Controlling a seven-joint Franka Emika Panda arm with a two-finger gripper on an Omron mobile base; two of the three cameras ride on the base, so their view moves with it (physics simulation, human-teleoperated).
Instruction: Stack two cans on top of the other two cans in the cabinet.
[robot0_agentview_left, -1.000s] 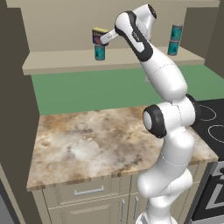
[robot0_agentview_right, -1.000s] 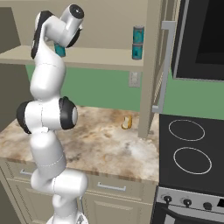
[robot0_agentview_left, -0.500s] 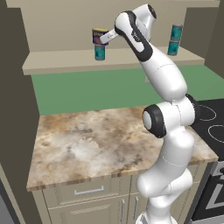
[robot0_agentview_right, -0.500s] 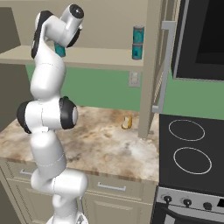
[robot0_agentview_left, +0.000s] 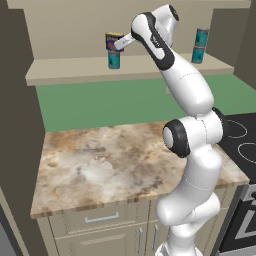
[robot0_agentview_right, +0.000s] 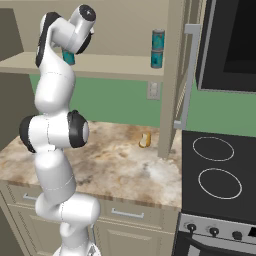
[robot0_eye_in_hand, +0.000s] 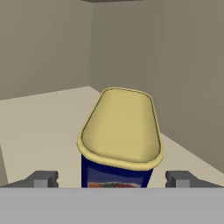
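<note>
Your claw (robot0_eye_in_hand: 112, 178): released, fingers either side of dark navy yellow-topped can (robot0_agentview_left: 114, 41), apart from it. Navy can stacked on small teal can (robot0_agentview_left: 114, 59), beige open-fronted cabinet (robot0_agentview_left: 70, 72). Second teal stack (robot0_agentview_left: 200, 45) at right.

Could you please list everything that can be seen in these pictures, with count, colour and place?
navy can: one, dark navy with yellow top and red label, standing on a teal can at the left of the cabinet shelf.
teal cans: three, teal with grey tops; one under the navy can, two stacked one on the other at the right of the shelf.
cabinet: one, beige, open-fronted, above the green wall.
counter: one, marbled brown, below the shelf.
small object: one, yellowish, on the counter near the wall; too small to identify.
stove: one, black with ring burners, right of the counter.
drawers: cream with silver handles, under the counter.
gripper: one, open, fingertips either side of the navy can without touching.
</note>
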